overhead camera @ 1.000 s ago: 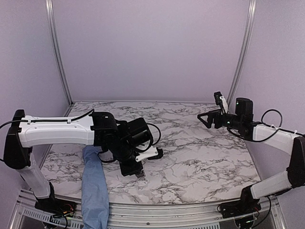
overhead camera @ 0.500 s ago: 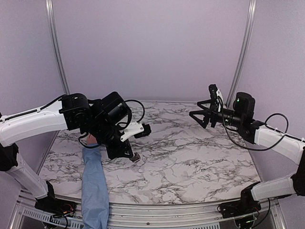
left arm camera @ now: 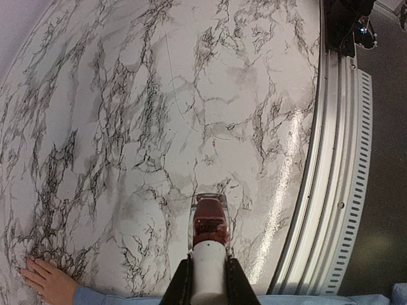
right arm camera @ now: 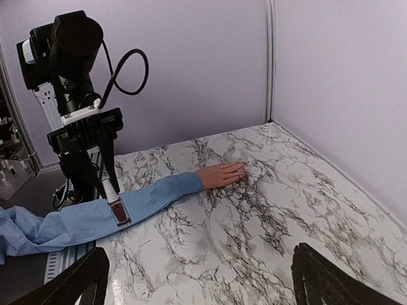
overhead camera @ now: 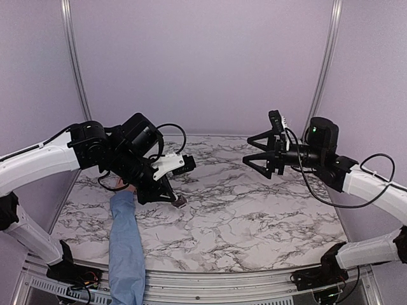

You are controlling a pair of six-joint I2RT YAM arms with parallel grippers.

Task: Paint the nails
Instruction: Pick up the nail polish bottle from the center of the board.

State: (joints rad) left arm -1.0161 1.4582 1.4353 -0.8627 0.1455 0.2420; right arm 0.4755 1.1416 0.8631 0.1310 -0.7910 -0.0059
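Marble-veined bench (overhead camera: 254, 210) between lilac walls (overhead camera: 191, 63). Hand (right arm camera: 221, 174) in blue sleeve (right arm camera: 127, 206) laid flat, nails (right arm camera: 242, 166) offered for painting. Left gripper (left arm camera: 208, 283) pinching white-capped polish bottle (left arm camera: 210, 225) aloft nearby; right gripper (overhead camera: 257, 155) spread wide, empty, well apart.

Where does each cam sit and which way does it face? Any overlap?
Top external: high behind the bases, looking down at the marble table; left arm and right arm show.
Left wrist: looks down past the left tool, shut on a white-capped bottle, at the table.
Right wrist: looks across the table toward the left arm; open right tool at bottom edge.
Shared: all show the bottle; both wrist views show the person's hand.
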